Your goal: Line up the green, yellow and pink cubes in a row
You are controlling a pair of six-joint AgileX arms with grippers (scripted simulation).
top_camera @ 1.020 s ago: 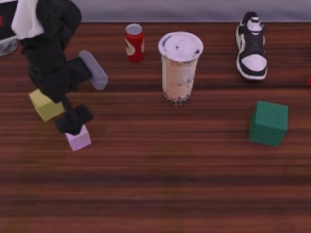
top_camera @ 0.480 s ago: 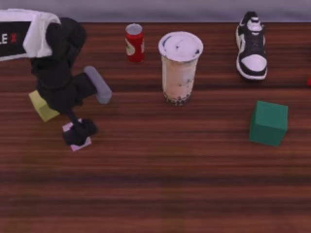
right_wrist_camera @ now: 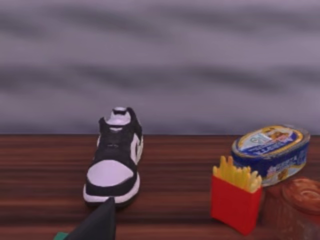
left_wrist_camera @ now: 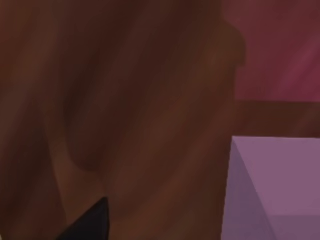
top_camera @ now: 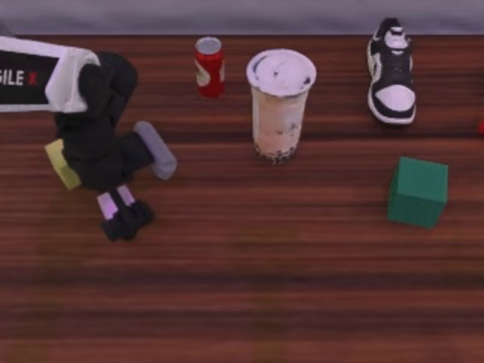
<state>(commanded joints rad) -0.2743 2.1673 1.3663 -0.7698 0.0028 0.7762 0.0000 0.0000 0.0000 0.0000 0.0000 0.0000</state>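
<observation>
The pink cube [top_camera: 108, 204] lies at the left of the table, mostly hidden under my left gripper [top_camera: 126, 219], which stands open around it. In the left wrist view the pink cube [left_wrist_camera: 275, 190] is close up, with a gap of bare wood between it and one dark fingertip [left_wrist_camera: 92, 225]. The yellow cube [top_camera: 60, 162] peeks out from behind the left arm, just beyond the pink one. The green cube [top_camera: 417, 191] sits alone at the right. My right gripper [right_wrist_camera: 142, 230] is out of the top view and open, with one fingertip [right_wrist_camera: 102, 220] showing near a corner of the green cube [right_wrist_camera: 60, 236].
Along the far edge stand a red can [top_camera: 209, 66], a tall bubble-tea cup [top_camera: 280, 102] and a black-and-white shoe [top_camera: 392, 72]. The right wrist view also shows a red fries box [right_wrist_camera: 235, 200] and a blue tin [right_wrist_camera: 270, 150] to the right of the shoe [right_wrist_camera: 114, 165].
My left gripper has moved toward the table's near edge and down over the pink cube, which now shows only as slivers. The cubes have not shifted.
</observation>
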